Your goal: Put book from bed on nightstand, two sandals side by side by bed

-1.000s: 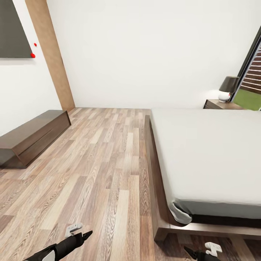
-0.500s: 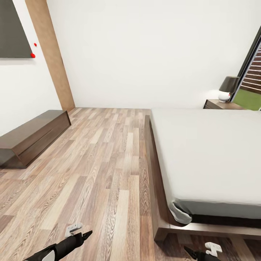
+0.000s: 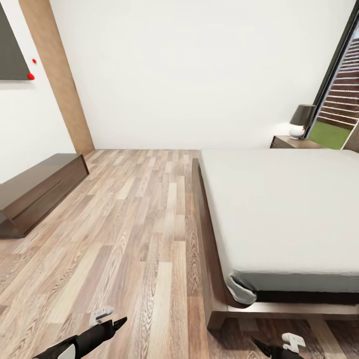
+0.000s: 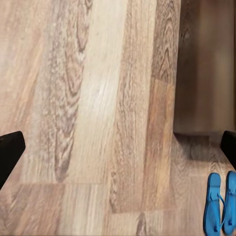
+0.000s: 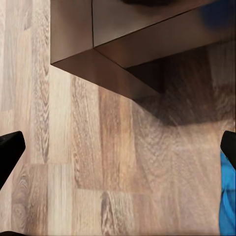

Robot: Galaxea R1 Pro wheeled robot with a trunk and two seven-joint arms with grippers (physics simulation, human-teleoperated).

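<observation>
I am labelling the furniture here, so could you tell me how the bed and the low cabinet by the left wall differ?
The bed carries an off-white mattress; the cabinet has a bare, glossy wooden top. The bed is much the larger and fills the right half of the head view, while the cabinet is long and narrow against the left wall. The bed's frame stands on a leg, whereas the cabinet sits directly on the floor. Both are dark brown wood and low.

1. The bed [image 3: 279, 209] occupies the right of the bedroom floor [image 3: 124, 234].
2. The nightstand [image 3: 291, 143] stands behind the bed, bearing a lamp [image 3: 300, 119].
3. A low cabinet [image 3: 35, 192] stands at the left wall.
4. The sandals [image 4: 220, 204] lie side by side on the floor.
</observation>
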